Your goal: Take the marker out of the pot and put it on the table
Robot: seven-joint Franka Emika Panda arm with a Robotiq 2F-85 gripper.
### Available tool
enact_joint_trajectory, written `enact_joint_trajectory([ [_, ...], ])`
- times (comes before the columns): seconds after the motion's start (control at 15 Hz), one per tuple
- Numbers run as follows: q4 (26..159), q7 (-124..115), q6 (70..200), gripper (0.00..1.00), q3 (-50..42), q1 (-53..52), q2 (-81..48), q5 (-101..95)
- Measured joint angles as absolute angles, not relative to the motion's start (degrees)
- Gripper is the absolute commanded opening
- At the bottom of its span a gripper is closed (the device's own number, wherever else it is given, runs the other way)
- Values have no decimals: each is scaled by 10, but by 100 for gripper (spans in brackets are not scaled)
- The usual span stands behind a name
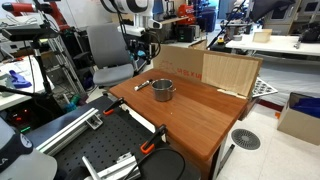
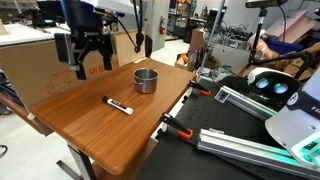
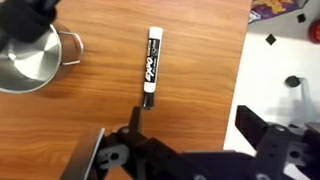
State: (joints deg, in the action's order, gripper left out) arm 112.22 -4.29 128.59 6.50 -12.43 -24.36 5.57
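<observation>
From where I stand, the table (image 2: 90, 135) shows bare wood on every side of the marker (image 2: 117, 105), so there is room to reach down. The pot (image 2: 146, 80) stands apart beyond it, the only thing rising nearby. A plywood board (image 1: 230, 72) walls one table edge. The gripper (image 2: 85, 68) hangs above, jaws apart.

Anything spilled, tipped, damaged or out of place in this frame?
Nothing stands out. The marker lies flat on the table, apart from the upright pot. No spill or damage shows. The gripper hangs open above the wood, holding nothing.
</observation>
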Motion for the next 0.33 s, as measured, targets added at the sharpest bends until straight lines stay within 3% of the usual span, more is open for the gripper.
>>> enact_joint_trajectory([
  [0.33,1126,-43,1294,100,65,-124,-243,56],
])
